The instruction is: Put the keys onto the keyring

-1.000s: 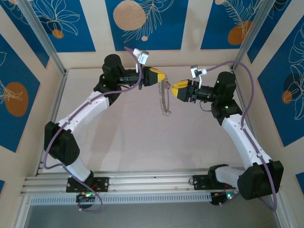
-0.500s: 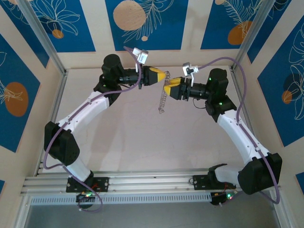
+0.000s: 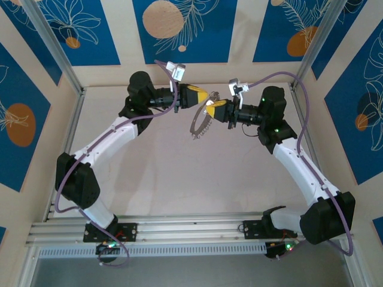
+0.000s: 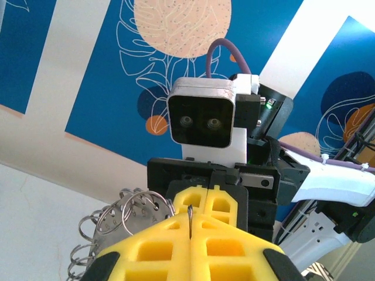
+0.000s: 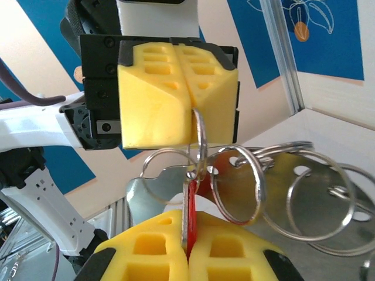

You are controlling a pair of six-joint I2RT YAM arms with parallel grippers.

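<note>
Keyring [image 5: 200, 136] wire is pinched in the clenched left gripper [image 5: 191, 111] and hangs down from its yellow fingers. Just below, the right gripper [image 5: 187, 237] is closed on the red key [image 5: 190, 213], which reaches up to the keyring's wire. Smaller rings [image 5: 237, 186] and flat metal tags [image 5: 319, 175] fan out to one side. The two grippers meet tip to tip in mid-air above the table [image 3: 149, 167].
</note>
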